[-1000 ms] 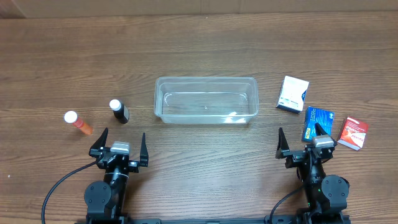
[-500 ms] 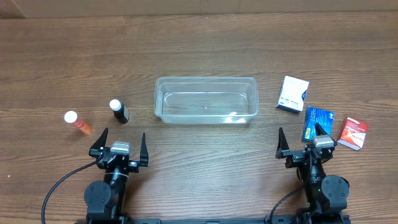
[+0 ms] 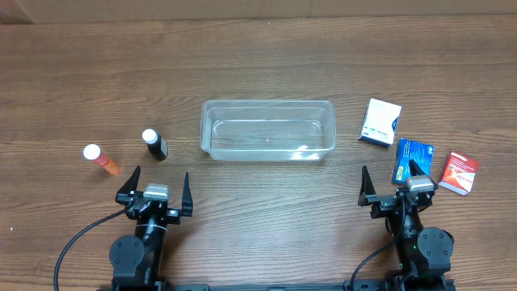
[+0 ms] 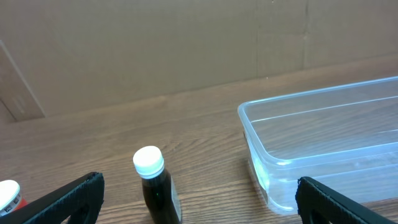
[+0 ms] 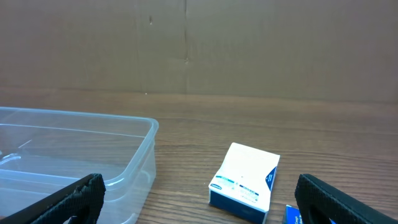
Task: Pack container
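The clear plastic container (image 3: 267, 130) sits empty at the table's middle; it also shows in the left wrist view (image 4: 323, 146) and the right wrist view (image 5: 74, 155). A dark bottle with a white cap (image 3: 154, 145) (image 4: 155, 185) and an orange bottle with a white cap (image 3: 101, 158) stand left of it. A white and blue box (image 3: 380, 121) (image 5: 244, 180), a blue box (image 3: 413, 160) and a red box (image 3: 458, 172) lie to its right. My left gripper (image 3: 155, 194) is open and empty near the front edge. My right gripper (image 3: 393, 192) is open and empty, next to the blue box.
A brown cardboard wall (image 4: 155, 43) stands behind the wooden table (image 3: 266, 65). The arms' bases and cables sit at the front edge.
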`<state>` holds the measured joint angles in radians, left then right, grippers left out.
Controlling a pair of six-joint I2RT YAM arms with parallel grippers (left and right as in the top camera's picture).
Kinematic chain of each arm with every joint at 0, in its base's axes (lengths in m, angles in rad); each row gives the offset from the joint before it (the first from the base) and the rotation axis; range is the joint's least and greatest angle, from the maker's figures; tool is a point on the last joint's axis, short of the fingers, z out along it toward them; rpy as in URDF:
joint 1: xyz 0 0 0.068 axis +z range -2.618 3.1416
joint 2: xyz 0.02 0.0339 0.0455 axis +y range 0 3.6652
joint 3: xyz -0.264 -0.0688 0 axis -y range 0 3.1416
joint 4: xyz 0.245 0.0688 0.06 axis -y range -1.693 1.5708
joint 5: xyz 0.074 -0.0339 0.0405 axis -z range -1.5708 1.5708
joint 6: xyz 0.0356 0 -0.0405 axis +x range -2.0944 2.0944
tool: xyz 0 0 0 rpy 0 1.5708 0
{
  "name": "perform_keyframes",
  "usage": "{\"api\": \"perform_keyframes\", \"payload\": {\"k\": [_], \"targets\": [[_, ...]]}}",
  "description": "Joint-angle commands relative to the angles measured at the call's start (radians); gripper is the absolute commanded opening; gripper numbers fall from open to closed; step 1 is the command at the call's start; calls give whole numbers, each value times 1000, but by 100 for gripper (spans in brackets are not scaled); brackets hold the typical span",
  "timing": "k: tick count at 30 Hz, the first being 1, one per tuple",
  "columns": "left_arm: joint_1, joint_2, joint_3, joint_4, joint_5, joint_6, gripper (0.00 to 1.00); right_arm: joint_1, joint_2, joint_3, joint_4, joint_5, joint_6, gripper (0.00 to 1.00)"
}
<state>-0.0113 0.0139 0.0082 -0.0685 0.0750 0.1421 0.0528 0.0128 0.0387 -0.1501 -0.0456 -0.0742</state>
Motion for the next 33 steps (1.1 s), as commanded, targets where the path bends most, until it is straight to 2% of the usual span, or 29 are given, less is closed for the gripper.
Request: {"api": "perform_keyframes", "payload": {"k": [1, 3, 6, 11, 17, 22, 25, 29, 33], "targets": [[6, -9, -3, -2, -2, 21, 100, -1, -9, 0, 6, 0, 8, 100], [6, -9, -3, -2, 8, 17, 100, -1, -9, 0, 30, -1, 19, 100], [6, -9, -3, 2, 20, -10, 100, -1, -9, 0, 64, 0, 132, 100], [6, -9, 11, -18, 56, -176, 100, -1, -6, 10, 22, 0, 230, 100], [6, 37, 164, -129, 48, -183, 100, -1, 84, 92, -33, 0, 262, 100], [6, 213, 345, -197, 38, -183, 100, -1, 305, 252, -50, 0, 261, 100], [6, 426, 521, -304, 38, -183, 100, -1, 521, 426, -129, -1, 257, 100], [6, 667, 746, -489, 46, -182, 100, -1, 784, 671, -338, 0, 215, 100], [6, 904, 1023, -760, 48, -167, 100, -3, 1038, 933, -588, -1, 198, 100]]}}
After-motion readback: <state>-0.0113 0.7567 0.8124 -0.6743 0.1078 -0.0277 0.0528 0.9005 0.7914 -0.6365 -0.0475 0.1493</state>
